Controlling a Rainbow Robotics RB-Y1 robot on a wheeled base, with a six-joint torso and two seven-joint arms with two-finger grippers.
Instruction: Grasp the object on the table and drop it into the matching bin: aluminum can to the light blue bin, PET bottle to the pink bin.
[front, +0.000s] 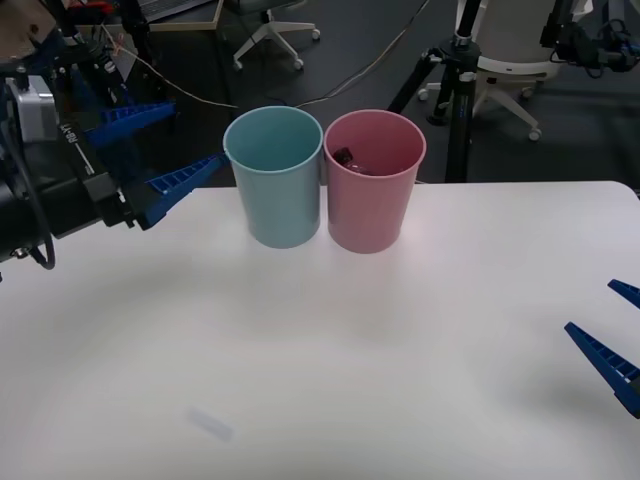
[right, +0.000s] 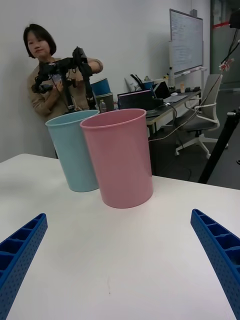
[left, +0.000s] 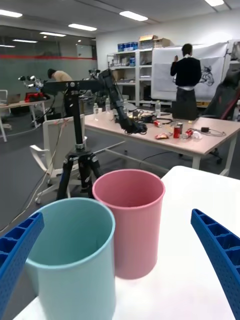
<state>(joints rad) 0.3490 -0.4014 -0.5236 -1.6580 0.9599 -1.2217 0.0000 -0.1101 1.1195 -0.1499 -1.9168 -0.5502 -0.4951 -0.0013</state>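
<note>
The pink bin (front: 372, 190) (right: 122, 157) (left: 131, 220) stands upright at the far middle of the white table (front: 300, 360), touching the light blue bin (front: 276, 180) (right: 74, 150) (left: 72, 260) on its left. Inside the pink bin lies the PET bottle (front: 346, 157); only a dark part of it shows above the near wall. My left gripper (front: 197, 130) (left: 117, 214) hangs open and empty above the table's far left, beside the light blue bin. My right gripper (front: 590, 305) (right: 118, 215) is open and empty, low at the table's right edge.
A black tripod (front: 455, 90) and office chairs (front: 505, 60) stand on the floor behind the table. A faint mark (front: 210, 425) lies on the near tabletop. The table's far edge runs just behind the bins.
</note>
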